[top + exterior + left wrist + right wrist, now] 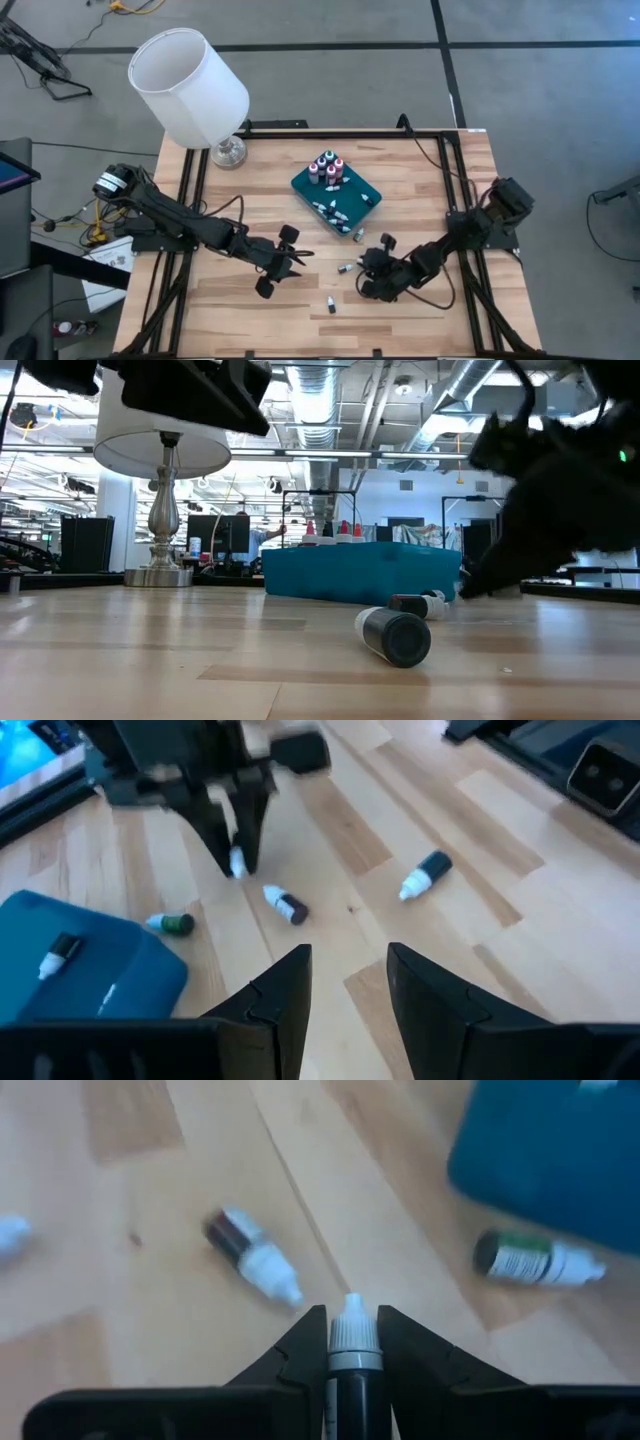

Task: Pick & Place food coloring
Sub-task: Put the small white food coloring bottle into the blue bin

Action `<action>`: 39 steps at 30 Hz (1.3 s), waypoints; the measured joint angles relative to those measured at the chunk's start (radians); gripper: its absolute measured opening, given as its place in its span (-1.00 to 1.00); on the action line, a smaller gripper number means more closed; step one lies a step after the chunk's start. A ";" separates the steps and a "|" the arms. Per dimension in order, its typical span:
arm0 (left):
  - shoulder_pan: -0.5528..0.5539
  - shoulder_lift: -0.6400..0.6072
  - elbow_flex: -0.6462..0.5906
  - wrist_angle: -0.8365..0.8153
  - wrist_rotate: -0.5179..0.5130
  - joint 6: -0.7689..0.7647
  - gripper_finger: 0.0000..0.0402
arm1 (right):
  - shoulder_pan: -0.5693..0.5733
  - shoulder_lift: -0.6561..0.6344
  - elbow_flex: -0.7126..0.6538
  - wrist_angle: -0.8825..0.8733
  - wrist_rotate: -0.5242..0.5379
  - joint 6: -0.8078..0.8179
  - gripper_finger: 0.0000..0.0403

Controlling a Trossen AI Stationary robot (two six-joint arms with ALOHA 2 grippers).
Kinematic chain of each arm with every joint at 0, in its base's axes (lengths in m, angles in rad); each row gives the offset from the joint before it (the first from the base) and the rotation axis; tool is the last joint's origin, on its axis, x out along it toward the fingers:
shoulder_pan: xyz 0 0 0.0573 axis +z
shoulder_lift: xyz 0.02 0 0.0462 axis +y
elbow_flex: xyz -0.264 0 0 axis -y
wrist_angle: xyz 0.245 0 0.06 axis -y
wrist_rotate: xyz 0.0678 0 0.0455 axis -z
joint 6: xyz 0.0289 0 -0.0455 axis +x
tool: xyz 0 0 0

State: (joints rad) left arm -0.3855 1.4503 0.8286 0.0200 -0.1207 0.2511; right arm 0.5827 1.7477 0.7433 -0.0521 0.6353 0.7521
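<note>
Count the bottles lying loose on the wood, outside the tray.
3: green bottle beside the tray, dark bottle near the right gripper, lone bottle nearer the front. That gripper holds a fourth bottle.

White-shaded lamp (190, 85) on wooden table (240, 310); grey floor (540, 90).

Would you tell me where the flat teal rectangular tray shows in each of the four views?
High view: flat teal rectangular tray at table centre, turned diamond-wise.
Low view: mid-picture, seen side-on.
Left wrist view: picture's lower left corner.
Right wrist view: picture's upper right corner.
Shared landmark: the green-bodied dropper bottle lying on the wood beside its corner; I cannot pick it out in the low view.
</note>
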 joint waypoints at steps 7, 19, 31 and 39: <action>0.000 0.000 -0.014 0.000 -0.089 -0.027 -0.36 | -0.001 -0.108 0.000 -0.002 0.036 -0.138 -0.62; 0.000 0.004 -0.014 0.034 -0.121 -0.101 -0.36 | -0.155 -0.306 0.001 -0.001 0.104 -0.471 -0.62; 0.000 0.004 -0.014 0.044 -0.131 -0.220 -0.36 | -0.495 -0.315 0.001 0.002 -0.040 -0.609 -0.62; -0.001 0.047 -0.013 0.057 -0.180 -0.280 -0.36 | -0.643 -0.236 -0.013 0.108 -0.195 -0.778 -0.62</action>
State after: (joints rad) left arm -0.3862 1.4974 0.8154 0.0771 -0.3007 -0.0288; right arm -0.0599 1.5120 0.7307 0.0560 0.4405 -0.0256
